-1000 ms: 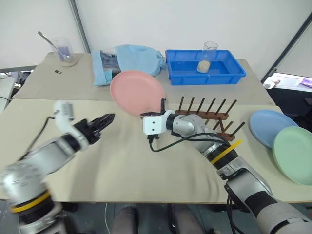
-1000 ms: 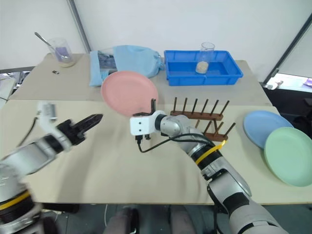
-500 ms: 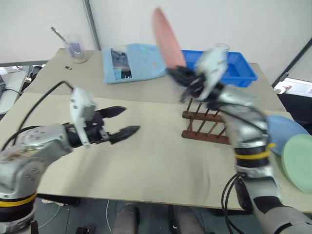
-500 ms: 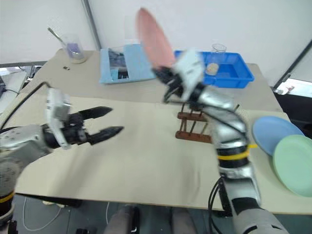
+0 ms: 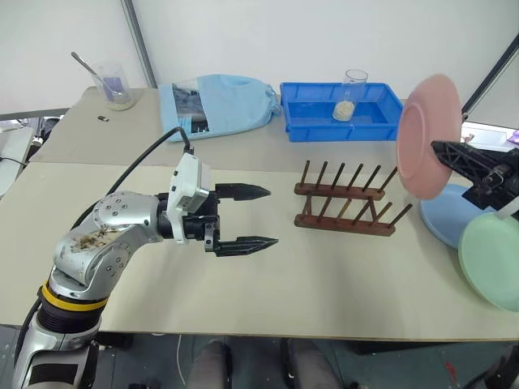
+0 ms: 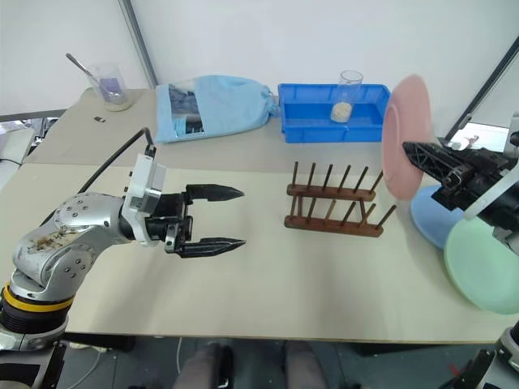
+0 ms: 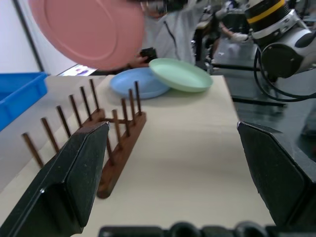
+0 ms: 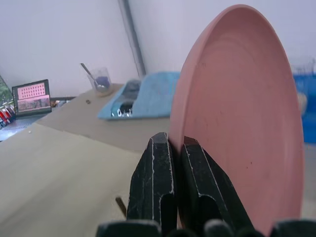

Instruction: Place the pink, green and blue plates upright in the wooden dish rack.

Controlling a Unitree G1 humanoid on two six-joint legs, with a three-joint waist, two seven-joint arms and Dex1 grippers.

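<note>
Holding pink plate (image 5: 427, 135) on edge, right gripper (image 8: 177, 148) jaws pinched on rim, plate upright above right end of wooden dish rack (image 5: 347, 199), ready for slot. Left gripper (image 5: 253, 216) jaws wide, empty, left of rack. Blue plate (image 5: 443, 223) and green plate (image 5: 491, 263) flat on bench (image 5: 324, 284), right of rack. Rack pegs free; blue tray (image 5: 312, 113) behind.
</note>
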